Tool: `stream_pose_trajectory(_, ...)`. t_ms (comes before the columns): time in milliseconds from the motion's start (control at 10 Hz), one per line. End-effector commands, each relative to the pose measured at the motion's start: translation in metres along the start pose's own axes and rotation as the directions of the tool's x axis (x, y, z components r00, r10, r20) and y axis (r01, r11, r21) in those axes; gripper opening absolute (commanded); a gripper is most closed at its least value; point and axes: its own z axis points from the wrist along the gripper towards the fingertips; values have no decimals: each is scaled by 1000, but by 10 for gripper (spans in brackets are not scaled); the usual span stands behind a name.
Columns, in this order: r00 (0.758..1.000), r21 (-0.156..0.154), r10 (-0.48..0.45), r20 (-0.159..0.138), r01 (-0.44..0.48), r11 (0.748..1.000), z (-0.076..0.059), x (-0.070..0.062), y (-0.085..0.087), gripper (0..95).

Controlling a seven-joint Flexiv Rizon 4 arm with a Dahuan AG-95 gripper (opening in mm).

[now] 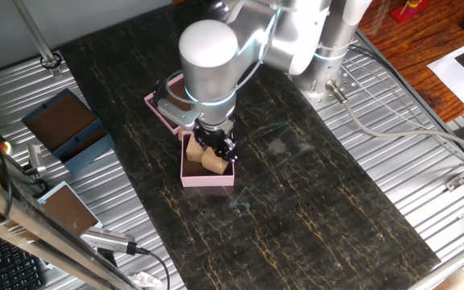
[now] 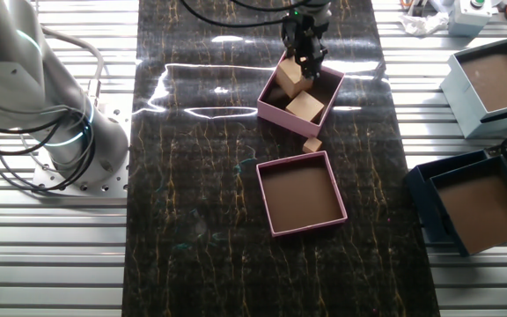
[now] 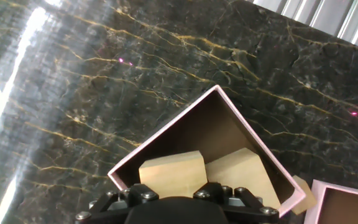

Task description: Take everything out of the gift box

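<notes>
Pink box: In one fixed view the gift box point(image 1: 207, 173) sits on the dark marble table point(image 1: 312, 193). Two tan wooden blocks point(image 1: 204, 156) are inside it.
Claw here: The claw point(image 1: 216, 147) hangs right over the blocks, down at the box top. The arm hides its fingers.
Behind it: A pink tray point(image 1: 161, 110) peeks out behind the arm. A blue box point(image 1: 67, 129) and a second blue box point(image 1: 67, 211) sit off to the side on the metal slats.
Other fixed view: The gift box point(image 2: 299, 95) still has both blocks in it. One block point(image 2: 293, 81) is right under the claw point(image 2: 308, 62). The other block point(image 2: 306, 107) lies beside it.
Tiny piece: A small tan piece point(image 2: 312, 144) lies on the table just outside the box, between it and the pink tray point(image 2: 302, 193).
Far side: A pale blue box point(image 2: 493, 84) and a dark blue box point(image 2: 481, 202) are well apart from the work.
Hand view: The two blocks point(image 3: 207, 175) fill the near corner of the gift box point(image 3: 166, 142), touching each other.
Claw grip: It is about half open, but I cannot tell if it holds a block.
Step now: I think it is going for the first block. Nothing looks taken out yet.
Next move: Pinch one block and lift it straight up over the wall.
Watch out: The blocks sit tight together, and the tall walls are close. A finger could bump either one.
</notes>
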Motion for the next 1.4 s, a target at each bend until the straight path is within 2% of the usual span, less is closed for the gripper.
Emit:
stream_pose_trajectory(100,997,-38,-39,-62,37,999,-40,22,-27,0)
stream_pose_trajectory(500,998,-34,-25,-62,23,999,-32,14,-21,0)
stream_pose_trajectory(800,998,-32,-27,-58,25,999,-29,17,-24,0)
stream_pose_trajectory(1000,997,-35,-42,-57,40,999,-32,22,-32,0)
stream_pose_trajectory(1400,993,-40,-104,-57,102,994,-52,52,-66,0)
